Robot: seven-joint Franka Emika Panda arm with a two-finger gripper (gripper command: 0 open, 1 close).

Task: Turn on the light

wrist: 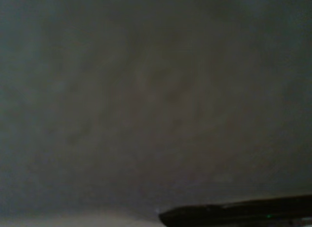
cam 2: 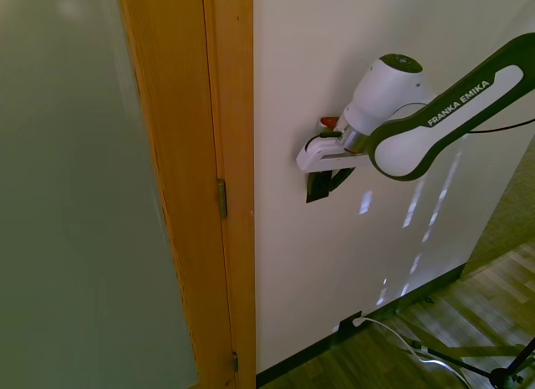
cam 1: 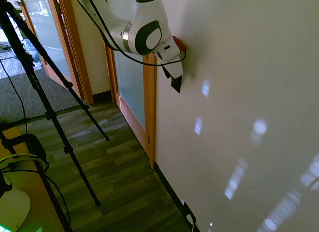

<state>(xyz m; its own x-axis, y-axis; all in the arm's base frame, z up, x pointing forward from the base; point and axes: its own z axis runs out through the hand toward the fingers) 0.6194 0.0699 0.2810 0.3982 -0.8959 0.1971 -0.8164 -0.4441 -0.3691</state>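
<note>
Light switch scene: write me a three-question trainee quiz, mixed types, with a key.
1. True or false: the gripper is up against the switch on the wall.
2. What borders that wall beside the switch? A) wooden door frame B) fridge C) curtain
3. Fill in: near the floor, a white plug sits in a black ____.
Key: 1 true; 2 A; 3 outlet.
</note>
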